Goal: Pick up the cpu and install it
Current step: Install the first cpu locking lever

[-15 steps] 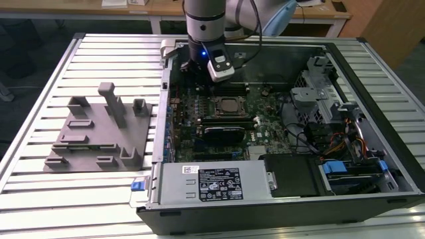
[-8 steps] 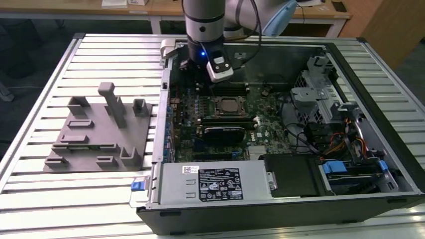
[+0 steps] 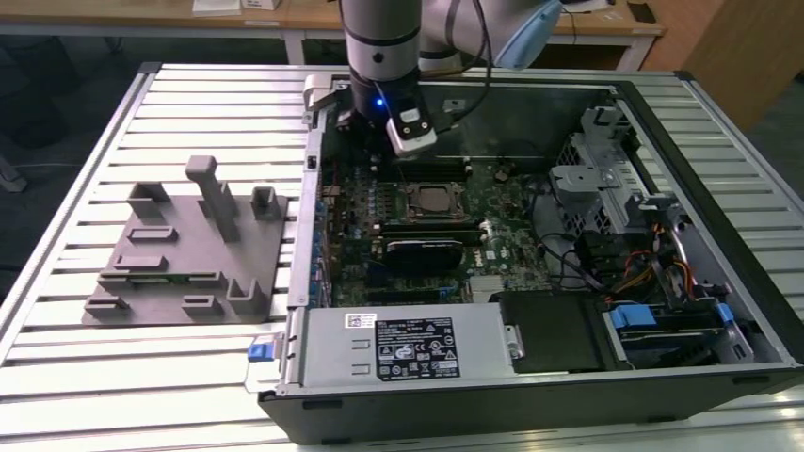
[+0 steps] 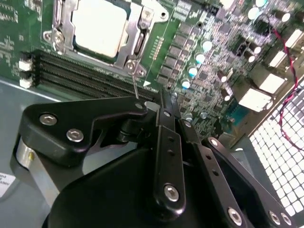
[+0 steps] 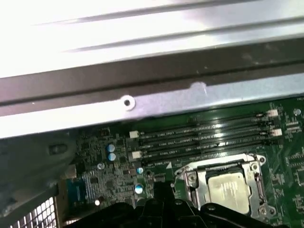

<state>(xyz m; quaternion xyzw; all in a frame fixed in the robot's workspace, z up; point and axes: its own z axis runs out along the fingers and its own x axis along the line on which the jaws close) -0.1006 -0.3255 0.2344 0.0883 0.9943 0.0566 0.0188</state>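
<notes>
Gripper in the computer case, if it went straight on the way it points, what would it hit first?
Likely the end of the memory slots beside the socket, not the cpu. The gripper tip hangs just over them, though depth is unclear.

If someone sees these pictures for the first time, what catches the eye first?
The open computer case in the exterior view, with the arm's gripper hanging low over its green motherboard. Near the gripper, the silver cpu lies in its metal-framed socket. On the exterior view's left, a grey plastic fixture stands on the slatted table.
</notes>
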